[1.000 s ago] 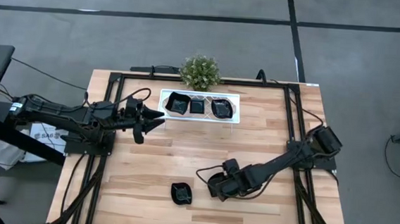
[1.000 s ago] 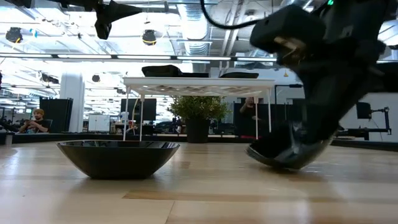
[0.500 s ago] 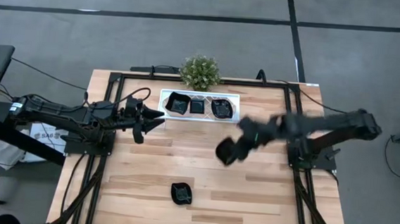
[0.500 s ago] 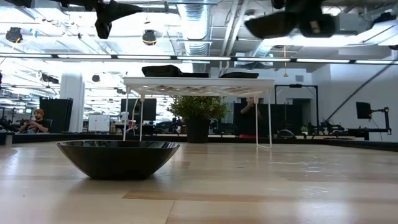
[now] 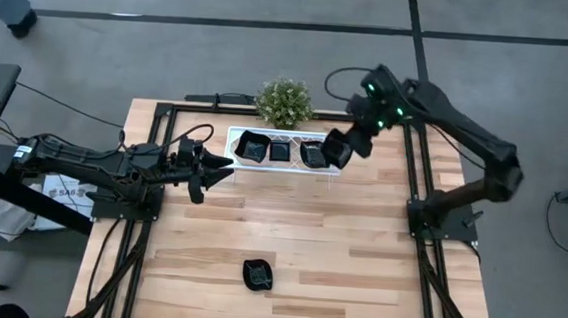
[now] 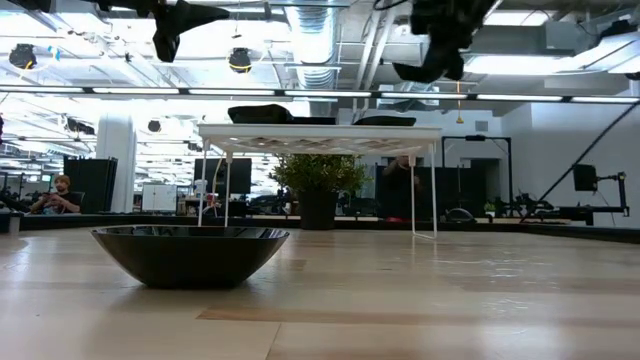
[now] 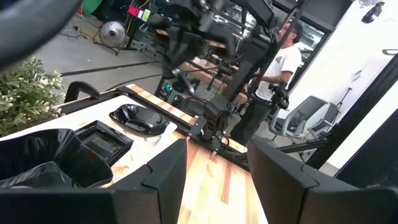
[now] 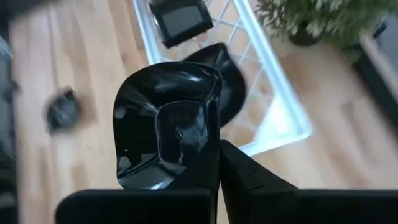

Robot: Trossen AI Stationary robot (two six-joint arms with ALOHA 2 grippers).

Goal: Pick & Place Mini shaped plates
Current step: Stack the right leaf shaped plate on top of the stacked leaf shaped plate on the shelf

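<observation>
Glossy black mini plates: three lie in the white lattice tray [image 5: 330, 166] at the table's far side, a wavy one [image 5: 253, 147], a small square one [image 5: 280, 151] and a rounded one [image 5: 310, 155]. One more [image 5: 258, 273] rests on its base near the table's near edge, and it sits in the left foreground of the low view [image 6: 190, 255]. My right gripper [image 5: 350, 144] hangs high over the tray's right end, shut on another wavy plate [image 5: 336, 150]. My left gripper [image 5: 213, 169] waits open just left of the tray, above the table. My right gripper holds the wavy plate by its rim [image 8: 211, 146], pinched at the edge nearest the wrist; both fingers show, with the rim between them. The plate is lifted clear, tilted, above the tray's right end [image 6: 430, 62].
A small green potted plant [image 5: 285, 101] stands just behind the tray at the far edge. The tray stands on thin legs [image 6: 416, 190] above the wood. Black frame rails [image 5: 410, 178] run along both table sides. Bare wood lies between the tray and the near plate.
My right gripper rose from the table near the near edge with the wavy plate, swung toward the far edge and now hangs above the tray's right end. The plate went from touching the wood to lifted clear. The other plates stayed put.
</observation>
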